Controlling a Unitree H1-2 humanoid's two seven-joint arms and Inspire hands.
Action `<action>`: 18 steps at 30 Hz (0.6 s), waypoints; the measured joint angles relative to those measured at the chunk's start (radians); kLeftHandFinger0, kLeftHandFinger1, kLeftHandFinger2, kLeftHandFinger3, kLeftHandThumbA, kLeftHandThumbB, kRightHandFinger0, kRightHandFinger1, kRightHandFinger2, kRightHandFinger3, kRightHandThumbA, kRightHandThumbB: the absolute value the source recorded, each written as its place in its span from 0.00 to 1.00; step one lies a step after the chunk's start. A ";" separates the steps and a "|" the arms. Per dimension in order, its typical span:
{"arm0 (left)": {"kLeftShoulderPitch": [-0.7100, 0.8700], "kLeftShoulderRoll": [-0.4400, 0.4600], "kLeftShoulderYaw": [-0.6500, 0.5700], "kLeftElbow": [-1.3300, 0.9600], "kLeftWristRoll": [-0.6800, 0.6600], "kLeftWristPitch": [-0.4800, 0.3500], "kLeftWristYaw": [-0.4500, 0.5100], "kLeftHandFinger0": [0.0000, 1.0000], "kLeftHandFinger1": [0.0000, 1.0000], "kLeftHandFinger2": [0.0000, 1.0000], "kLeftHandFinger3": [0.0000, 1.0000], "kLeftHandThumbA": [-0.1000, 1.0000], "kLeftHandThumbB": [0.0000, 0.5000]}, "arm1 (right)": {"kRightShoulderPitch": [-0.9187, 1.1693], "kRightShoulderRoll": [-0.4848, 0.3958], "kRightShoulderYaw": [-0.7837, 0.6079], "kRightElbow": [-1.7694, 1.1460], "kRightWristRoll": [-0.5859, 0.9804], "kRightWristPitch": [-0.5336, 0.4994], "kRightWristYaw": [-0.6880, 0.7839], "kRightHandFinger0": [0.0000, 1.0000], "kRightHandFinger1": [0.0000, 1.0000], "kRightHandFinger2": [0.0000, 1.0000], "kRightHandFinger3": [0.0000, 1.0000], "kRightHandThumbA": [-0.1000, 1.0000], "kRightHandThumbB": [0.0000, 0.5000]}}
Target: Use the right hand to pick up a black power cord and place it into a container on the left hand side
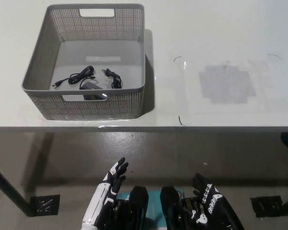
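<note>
The black power cord [89, 79] lies coiled on the floor of the grey mesh basket [42, 64], which stands on the left part of the white table [221, 38]. My black right hand [207, 207] hangs low at the bottom of the head view, below the table's front edge, open and holding nothing. My white left hand [108, 189] rests at the bottom left, also below the table edge, with fingers apart and nothing in it.
A faint grey patch [226, 85] marks the table surface to the right of the basket. Under the table, a dark table leg [7, 187] slants at the far left over the grey floor.
</note>
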 measured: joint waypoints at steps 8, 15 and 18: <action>0.005 -0.001 0.000 0.002 -0.002 -0.001 0.000 1.00 1.00 1.00 1.00 1.00 0.25 | 0.000 0.000 -0.003 0.000 0.008 -0.006 0.005 1.00 1.00 1.00 1.00 1.00 0.65; 0.029 -0.003 0.000 0.001 -0.005 -0.001 0.000 1.00 1.00 1.00 1.00 1.00 0.20 | 0.011 0.000 -0.003 -0.002 0.011 -0.016 0.007 1.00 1.00 1.00 1.00 1.00 0.66; 0.041 -0.003 0.000 0.001 -0.005 -0.001 0.000 1.00 1.00 1.00 1.00 1.00 0.24 | 0.018 0.000 -0.004 -0.003 0.011 -0.020 0.010 1.00 1.00 1.00 1.00 1.00 0.64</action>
